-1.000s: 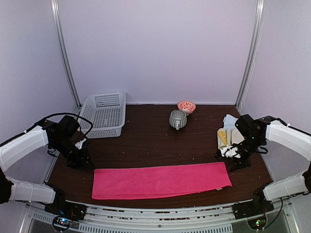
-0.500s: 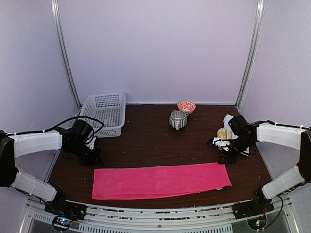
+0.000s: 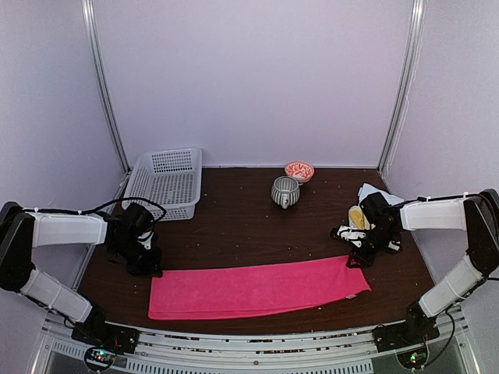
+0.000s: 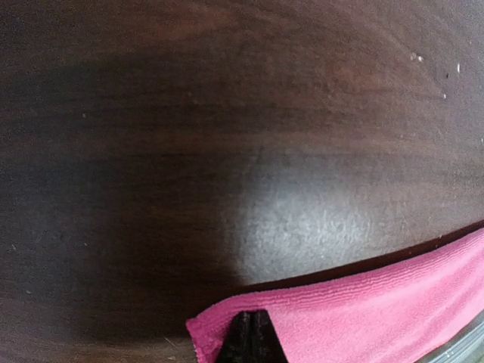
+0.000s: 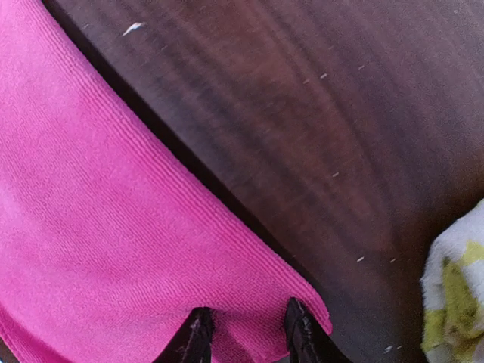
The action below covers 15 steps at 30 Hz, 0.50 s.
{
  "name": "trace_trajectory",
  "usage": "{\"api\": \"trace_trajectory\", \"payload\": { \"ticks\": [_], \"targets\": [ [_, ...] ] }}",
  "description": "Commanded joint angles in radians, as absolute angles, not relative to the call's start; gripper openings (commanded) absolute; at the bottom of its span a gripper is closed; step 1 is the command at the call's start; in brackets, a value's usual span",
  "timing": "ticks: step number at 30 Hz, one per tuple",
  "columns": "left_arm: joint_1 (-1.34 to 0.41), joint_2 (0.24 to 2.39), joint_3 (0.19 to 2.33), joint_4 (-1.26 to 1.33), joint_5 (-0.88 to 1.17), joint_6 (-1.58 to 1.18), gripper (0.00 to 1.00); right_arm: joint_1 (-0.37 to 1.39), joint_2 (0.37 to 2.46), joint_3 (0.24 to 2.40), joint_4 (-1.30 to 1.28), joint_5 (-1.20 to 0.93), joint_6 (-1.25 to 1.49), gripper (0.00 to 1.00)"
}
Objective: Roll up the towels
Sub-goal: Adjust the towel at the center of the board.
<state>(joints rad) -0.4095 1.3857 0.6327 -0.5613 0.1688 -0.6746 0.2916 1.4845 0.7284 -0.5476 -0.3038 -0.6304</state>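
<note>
A bright pink towel [image 3: 257, 290] lies folded into a long strip along the table's front. My left gripper [image 3: 146, 263] is shut, its tips [image 4: 252, 318] resting on the pink towel's [image 4: 363, 318] far left corner, with no cloth seen between them. My right gripper [image 3: 355, 255] stands at the towel's far right corner. There its fingers [image 5: 198, 325] are apart and press into the pink cloth [image 5: 113, 212], which bulges slightly between them. A heap of other towels [image 3: 363, 212], yellow and cream-white, lies behind the right gripper, and its edge [image 5: 454, 291] shows in the right wrist view.
A white plastic basket [image 3: 165, 184] stands at the back left. A grey striped cup [image 3: 285, 192] and a small red-patterned bowl [image 3: 299, 171] sit at the back middle. Dark wood table [image 3: 249, 230] lies between them and the pink towel.
Both arms dropped and swung in to the pink towel's far corners. The left gripper closed on the way. The towel's far right corner shifted slightly inward.
</note>
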Motion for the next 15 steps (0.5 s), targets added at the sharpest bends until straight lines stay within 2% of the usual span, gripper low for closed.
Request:
{"api": "trace_trajectory", "payload": {
  "ticks": [1,9,12,15],
  "targets": [
    [-0.41,1.423,0.637,-0.504,0.019,-0.726,0.0,0.291,1.557,0.784,-0.411,-0.168,-0.56,0.36],
    [-0.406,1.382,0.676,-0.484,-0.123,-0.76,0.0,0.297,1.606,0.911,-0.411,-0.225,-0.557,0.38],
    [-0.406,1.334,0.686,-0.497,-0.156,-0.77,0.0,0.297,1.595,0.952,-0.431,-0.265,-0.556,0.43],
    [-0.41,1.272,0.708,-0.471,-0.107,-0.733,0.0,0.297,1.568,1.015,-0.459,-0.265,-0.48,0.48]
  ]
}}
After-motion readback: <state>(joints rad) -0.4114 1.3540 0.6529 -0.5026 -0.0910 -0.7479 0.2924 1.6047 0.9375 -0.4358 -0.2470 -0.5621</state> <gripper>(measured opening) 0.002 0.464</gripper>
